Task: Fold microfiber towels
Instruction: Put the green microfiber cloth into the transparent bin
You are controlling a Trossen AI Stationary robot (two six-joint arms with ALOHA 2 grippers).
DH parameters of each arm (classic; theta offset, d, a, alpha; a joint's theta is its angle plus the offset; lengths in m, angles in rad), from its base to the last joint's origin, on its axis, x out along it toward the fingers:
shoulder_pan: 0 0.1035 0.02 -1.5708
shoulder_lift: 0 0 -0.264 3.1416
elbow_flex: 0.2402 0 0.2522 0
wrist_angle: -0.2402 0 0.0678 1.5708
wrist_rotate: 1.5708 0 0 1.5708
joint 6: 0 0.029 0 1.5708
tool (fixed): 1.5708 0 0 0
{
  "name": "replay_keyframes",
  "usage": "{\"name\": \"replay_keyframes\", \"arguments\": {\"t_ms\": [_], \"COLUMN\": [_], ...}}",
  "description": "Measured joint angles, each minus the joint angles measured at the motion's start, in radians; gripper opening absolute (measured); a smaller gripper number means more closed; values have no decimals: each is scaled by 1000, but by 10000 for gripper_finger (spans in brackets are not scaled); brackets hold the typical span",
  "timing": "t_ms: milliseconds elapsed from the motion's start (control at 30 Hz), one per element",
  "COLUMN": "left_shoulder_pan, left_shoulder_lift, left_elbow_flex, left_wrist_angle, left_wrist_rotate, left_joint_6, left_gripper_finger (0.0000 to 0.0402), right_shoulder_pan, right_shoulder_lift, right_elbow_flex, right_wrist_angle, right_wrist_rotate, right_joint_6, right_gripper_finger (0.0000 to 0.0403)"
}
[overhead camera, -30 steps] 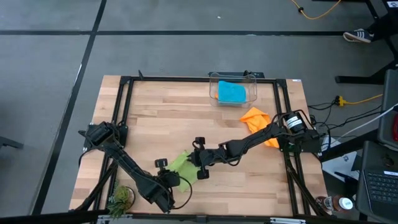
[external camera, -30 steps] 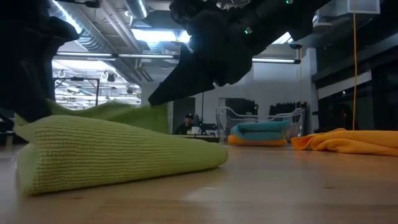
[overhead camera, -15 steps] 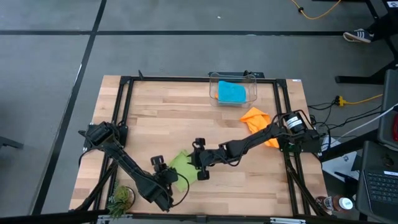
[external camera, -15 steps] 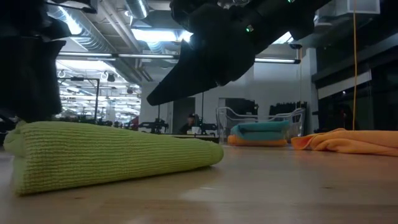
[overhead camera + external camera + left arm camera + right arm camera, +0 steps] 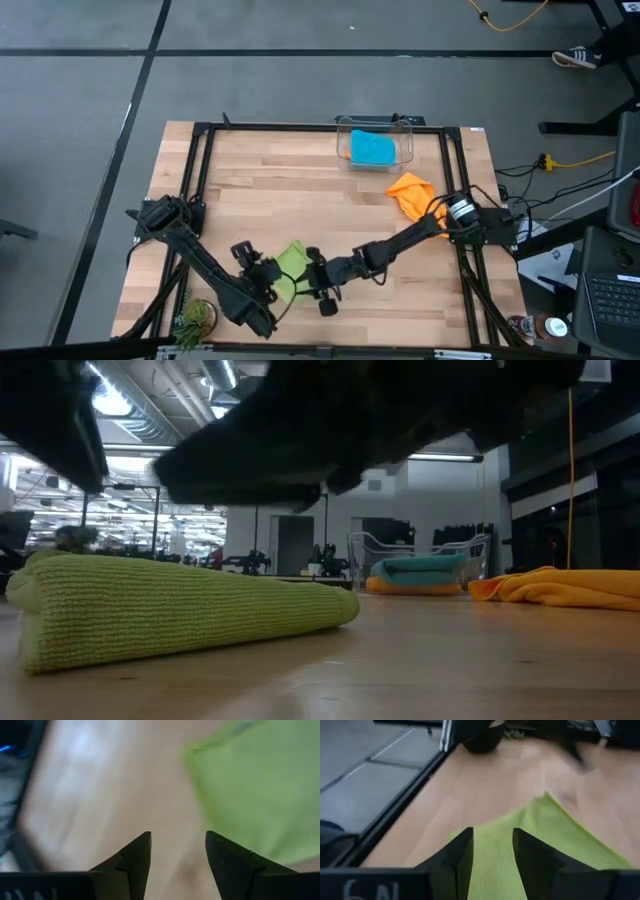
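Lime green towel [image 5: 289, 268]: folded, flat on the surface [image 5: 300, 190] near its front edge. Left end effector [image 5: 262, 278] and right end effector [image 5: 311, 281] flank it, both parted, empty. We count the orange towel [image 5: 411, 190] still crumpled; teal towel [image 5: 373, 148] binned.
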Motion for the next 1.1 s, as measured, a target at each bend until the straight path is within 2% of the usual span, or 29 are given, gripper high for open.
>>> {"name": "replay_keyframes", "arguments": {"t_ms": [100, 233, 333, 433, 500, 633, 767, 967, 1100], "left_shoulder_pan": [-3, -5, -5, -9, -14, -15, -15, -26, -33], "left_shoulder_lift": [0, -9, -13, -13, -13, -12, -12, -11, -11], "left_elbow_flex": [58, 80, 84, 84, 84, 84, 84, 84, 84], "left_wrist_angle": [-159, -146, -149, -150, -150, -150, -146, -133, -116], "left_wrist_rotate": [-1, -12, -7, -6, -5, -8, -8, -4, -3], "left_joint_6": [-111, -98, -113, -121, -123, -123, -127, -156, -192], "left_gripper_finger": [179, 179, 179, 179, 179, 179, 179, 179, 179], "right_shoulder_pan": [6, 7, 7, 6, 6, 6, 7, 7, 16], "right_shoulder_lift": [73, 175, 242, 274, 282, 273, 205, 87, 62], "right_elbow_flex": [52, 188, 282, 340, 347, 364, 379, 378, 379], "right_wrist_angle": [62, 27, -112, -227, -228, -236, -273, -535, -702], "right_wrist_rotate": [-2, -39, -79, -98, -105, -106, -106, -79, -77], "right_joint_6": [4, -5, -4, 36, 50, 10, -43, -69, -41], "right_gripper_finger": [139, 139, 139, 139, 139, 139, 139, 139, 139]}}
